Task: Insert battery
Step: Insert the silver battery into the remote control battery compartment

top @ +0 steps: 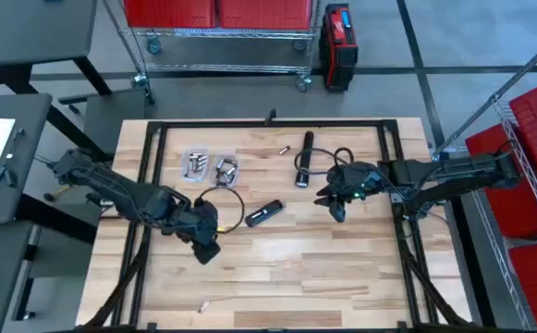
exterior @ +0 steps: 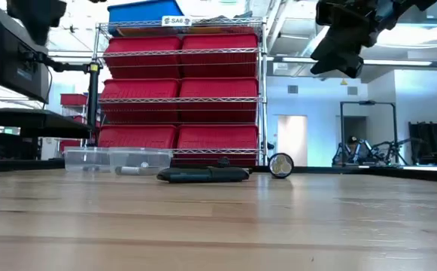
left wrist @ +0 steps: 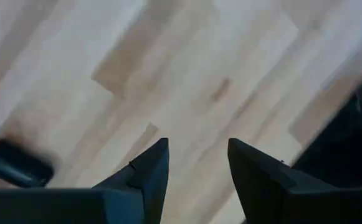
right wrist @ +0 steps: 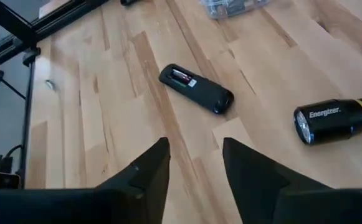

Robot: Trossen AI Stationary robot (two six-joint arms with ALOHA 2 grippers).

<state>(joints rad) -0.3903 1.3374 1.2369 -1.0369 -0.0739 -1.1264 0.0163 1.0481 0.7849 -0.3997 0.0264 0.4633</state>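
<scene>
Right wrist view, remote (right wrist: 196,88) beyond parted jaws

Overhead, table-level, two wrist views

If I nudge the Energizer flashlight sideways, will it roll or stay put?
The flashlight is a smooth cylinder lying on its side on the bare table, so it will probably roll. No cord is attached at its tail to drag. It likely feels rigid, fairly heavy.
</scene>
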